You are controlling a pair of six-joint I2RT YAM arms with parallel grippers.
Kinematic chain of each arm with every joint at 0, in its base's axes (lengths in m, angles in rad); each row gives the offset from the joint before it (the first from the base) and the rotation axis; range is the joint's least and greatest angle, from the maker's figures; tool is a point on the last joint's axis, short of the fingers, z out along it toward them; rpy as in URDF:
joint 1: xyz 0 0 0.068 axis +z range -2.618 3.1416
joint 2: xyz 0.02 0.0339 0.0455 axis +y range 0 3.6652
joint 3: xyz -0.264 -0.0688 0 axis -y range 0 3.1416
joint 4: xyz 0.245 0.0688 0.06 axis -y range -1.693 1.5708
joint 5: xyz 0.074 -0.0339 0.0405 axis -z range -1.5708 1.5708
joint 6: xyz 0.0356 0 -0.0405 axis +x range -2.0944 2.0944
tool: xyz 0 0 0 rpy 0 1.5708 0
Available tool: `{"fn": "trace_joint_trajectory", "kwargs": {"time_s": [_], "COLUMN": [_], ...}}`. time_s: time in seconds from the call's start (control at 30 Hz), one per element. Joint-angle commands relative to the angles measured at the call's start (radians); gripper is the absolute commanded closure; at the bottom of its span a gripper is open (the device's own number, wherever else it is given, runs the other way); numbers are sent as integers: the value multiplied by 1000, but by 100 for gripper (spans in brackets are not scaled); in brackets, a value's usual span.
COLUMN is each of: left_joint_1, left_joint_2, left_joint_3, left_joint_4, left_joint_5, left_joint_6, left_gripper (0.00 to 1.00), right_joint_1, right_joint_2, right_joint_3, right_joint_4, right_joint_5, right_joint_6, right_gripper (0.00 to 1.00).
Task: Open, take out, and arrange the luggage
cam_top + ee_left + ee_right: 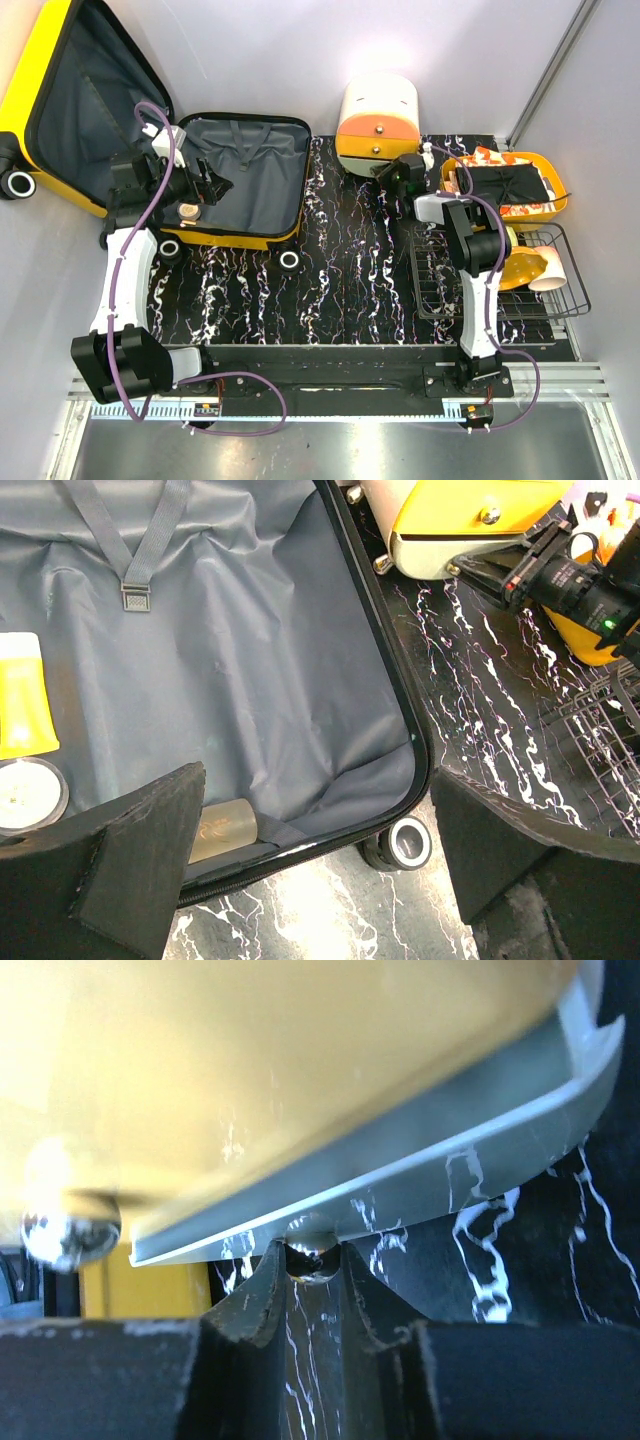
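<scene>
The yellow suitcase [245, 235] lies open at the table's back left, its lid [60, 60] tilted up against the wall and its dark grey lining [250, 660] showing. My left gripper [212, 185] hangs open over the near left corner of the base and holds nothing [315, 815]. Inside lie a yellow tube [22, 695], a round tin [25, 795] and an amber bottle [225, 828]. My right gripper [395, 172] is at the cream and orange mini drawer chest [378, 120], shut on a small chrome drawer knob [315, 1250].
An orange tray [555, 195] with a black cloth and patterned items sits at the back right. A black wire basket [440, 290] with a yellow and white cup [540, 270] stands in front of it. A suitcase wheel [410, 842] rests on the black marbled tabletop [350, 270].
</scene>
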Motion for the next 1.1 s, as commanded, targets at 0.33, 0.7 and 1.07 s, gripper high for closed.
{"fn": "trace_joint_trajectory", "kwargs": {"time_s": [0.33, 0.7, 1.07], "left_joint_1": [5, 5, 5], "left_joint_2": [-38, 181, 581], "left_joint_3": [-68, 171, 556], "left_joint_4": [65, -237, -394], "left_joint_5": [-15, -287, -441], "left_joint_6": [-27, 115, 194], "left_gripper": [1, 1, 1], "right_joint_1": [43, 41, 41], "right_joint_2": [-260, -340, -536], "right_joint_3": [-338, -316, -322], "right_joint_4": [30, 20, -269], "right_joint_5": [-59, -113, -373], "right_joint_6": [2, -109, -427], "right_gripper": [74, 23, 0]}}
